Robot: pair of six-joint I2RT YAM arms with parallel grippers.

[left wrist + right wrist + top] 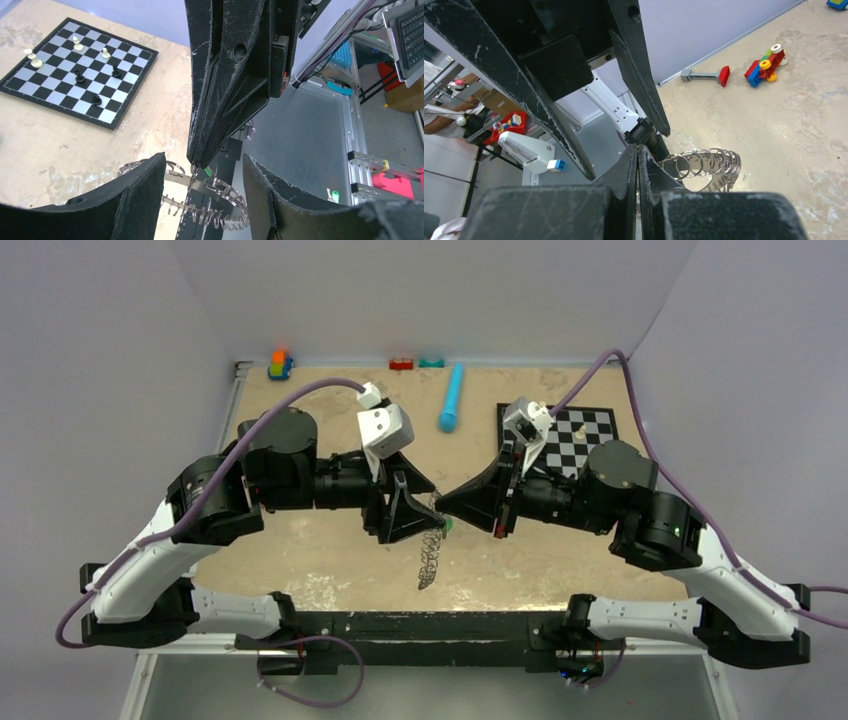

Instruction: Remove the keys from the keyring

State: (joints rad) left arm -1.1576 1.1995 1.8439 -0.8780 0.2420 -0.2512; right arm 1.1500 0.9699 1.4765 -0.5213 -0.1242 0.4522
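The keyring (pixel 430 558) hangs edge-on above the table between the two grippers, its hoop rimmed with small silver wire coils. My right gripper (pixel 442 504) is shut on the top of the keyring. The green key head (pixel 206 171) shows just under its tip. My left gripper (pixel 415 516) is open, with one finger (pixel 135 200) on each side of the hoop and not touching it. In the right wrist view the shut gripper (pixel 638 149) hides the grip point, and the ring coils (pixel 709 166) show to its right.
A chessboard (pixel 585 435) with several pieces lies at the back right, partly under the right arm; it also shows in the left wrist view (pixel 75 70). A blue cylinder (pixel 452 398) lies at the back centre. Small toys (pixel 280 363) sit along the back wall.
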